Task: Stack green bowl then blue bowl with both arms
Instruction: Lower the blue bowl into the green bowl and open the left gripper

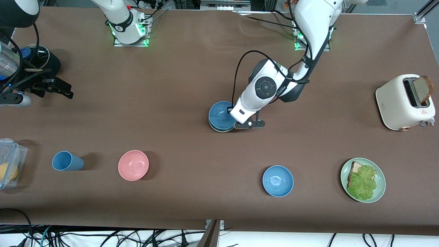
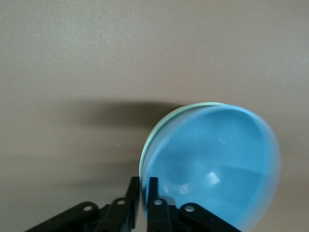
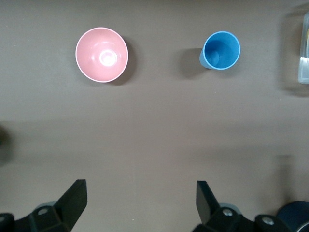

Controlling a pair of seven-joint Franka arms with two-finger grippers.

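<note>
The blue bowl (image 1: 220,115) (image 2: 217,159) sits nested in the green bowl (image 1: 223,130), mid-table. Of the green bowl only a thin pale rim (image 2: 159,126) shows around it. My left gripper (image 1: 236,125) (image 2: 143,180) is down at the stack's edge on the side toward the left arm's end of the table. One finger is inside the blue bowl and one outside, close together on its rim. My right gripper (image 1: 58,88) (image 3: 140,198) hangs open and holds nothing, over the right arm's end of the table, where that arm waits.
Nearer the front camera stand a blue cup (image 1: 67,161) (image 3: 221,50), a pink bowl (image 1: 133,165) (image 3: 102,54), a brighter blue bowl (image 1: 277,180) and a green plate (image 1: 380,187) with toast and lettuce. A toaster (image 1: 404,103) holds bread. A clear plastic box (image 1: 8,161) lies at the table's edge.
</note>
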